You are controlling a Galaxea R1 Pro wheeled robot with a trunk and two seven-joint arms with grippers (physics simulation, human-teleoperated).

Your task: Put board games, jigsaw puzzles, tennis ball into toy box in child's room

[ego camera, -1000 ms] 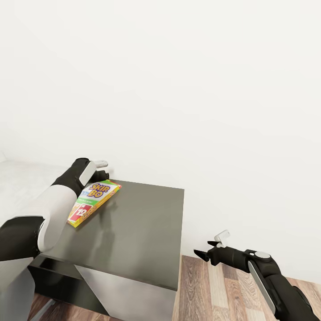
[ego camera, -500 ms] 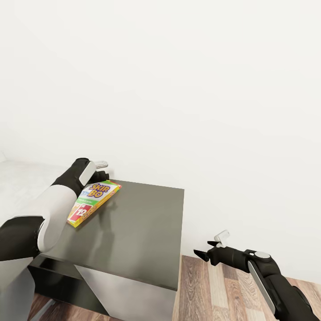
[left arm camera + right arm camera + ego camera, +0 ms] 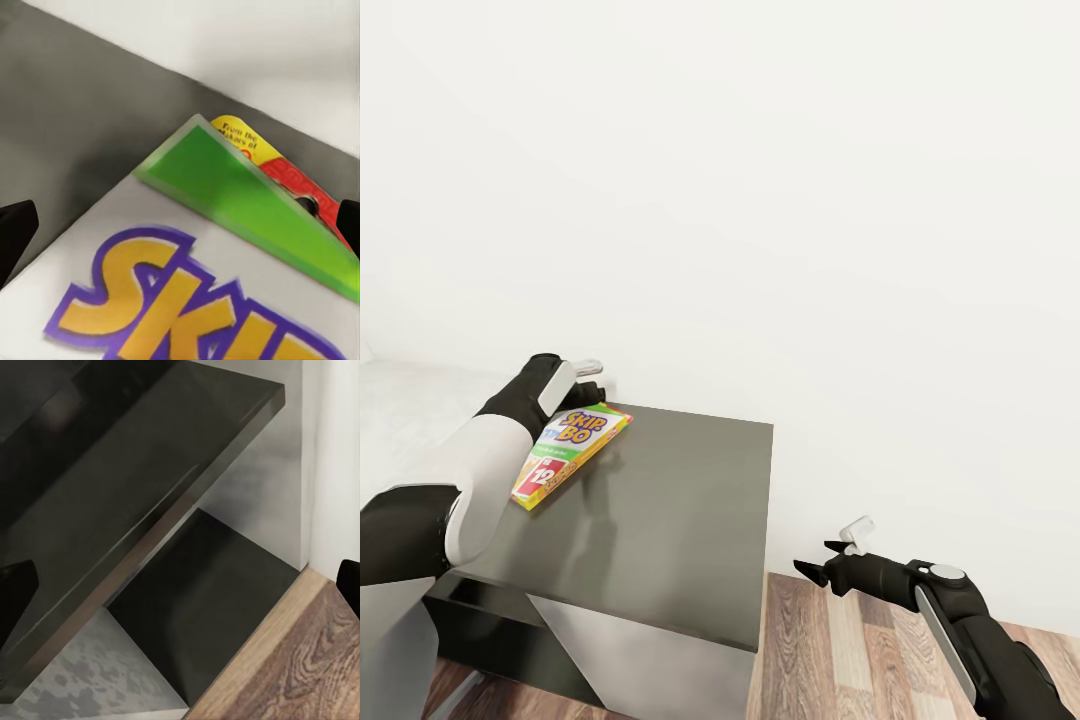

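- Evidently nothing has changed over the last second: the head view is the same in all three frames, arms and game in the same places. I read this as a pause, not progress.
- Left gripper sits at the far end of the game, over the back-left corner of the dark cabinet top. In the left wrist view its fingertips stand at either edge of the frame with the game between them, so they are spread wide. Whether they touch the box I cannot tell.
- Game lies flat near the cabinet's left edge, lettering up.
- Right gripper hangs low beside the cabinet, over the wood floor; jaws apart, nothing between them.
- Pale desk top shows at far left.
- Judgement: the game is not yet picked up or boxed. Next I need a firm pinch on its thin edge; a flat box may slide rather than lift.
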